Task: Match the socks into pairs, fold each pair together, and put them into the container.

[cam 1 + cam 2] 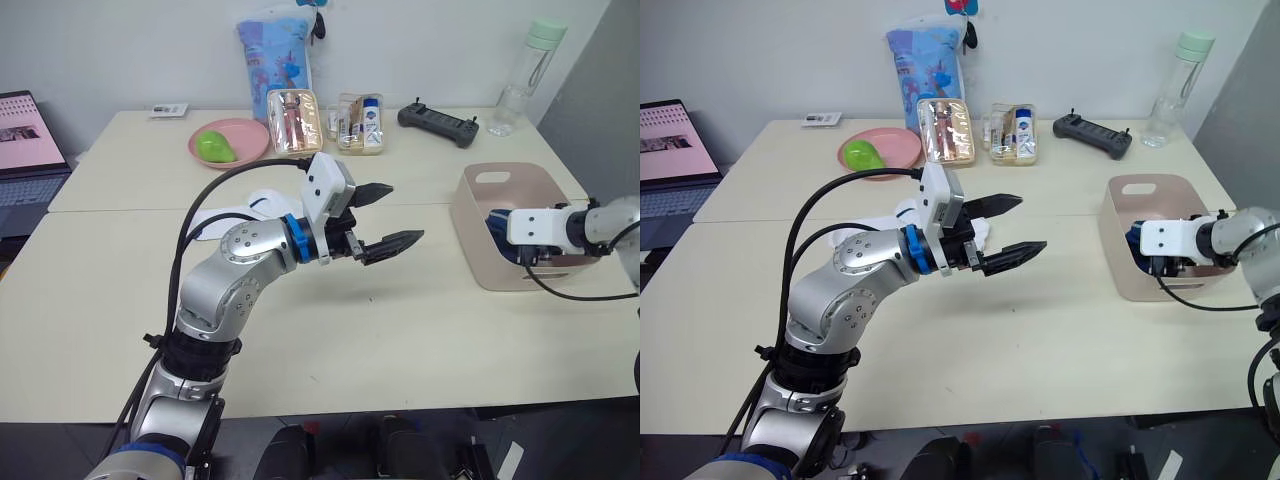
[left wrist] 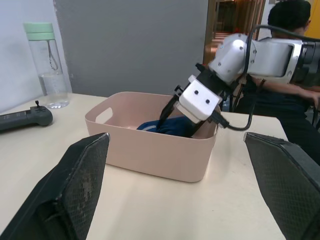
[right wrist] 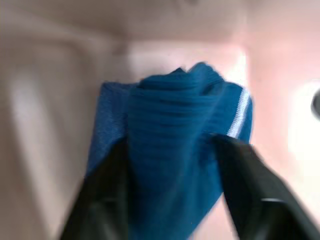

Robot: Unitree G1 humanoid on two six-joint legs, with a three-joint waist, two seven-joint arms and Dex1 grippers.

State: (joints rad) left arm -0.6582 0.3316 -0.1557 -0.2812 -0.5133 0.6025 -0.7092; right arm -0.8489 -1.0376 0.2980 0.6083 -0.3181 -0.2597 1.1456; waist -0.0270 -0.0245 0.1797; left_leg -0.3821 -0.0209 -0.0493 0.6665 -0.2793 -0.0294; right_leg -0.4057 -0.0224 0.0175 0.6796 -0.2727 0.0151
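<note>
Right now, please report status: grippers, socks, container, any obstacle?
Left gripper open, empty, above table. Right gripper inside the container, jaws around dark blue socks. White socks on table behind left arm. No obstacle seen.

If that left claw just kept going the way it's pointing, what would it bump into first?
Probably the pink container. The left gripper, jaws open, points across bare table toward its near wall, where the right gripper holds a dark blue sock inside.

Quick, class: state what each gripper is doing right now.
Left gripper: open, empty, above the table.
Right gripper: in the container, shut on blue socks.
</note>
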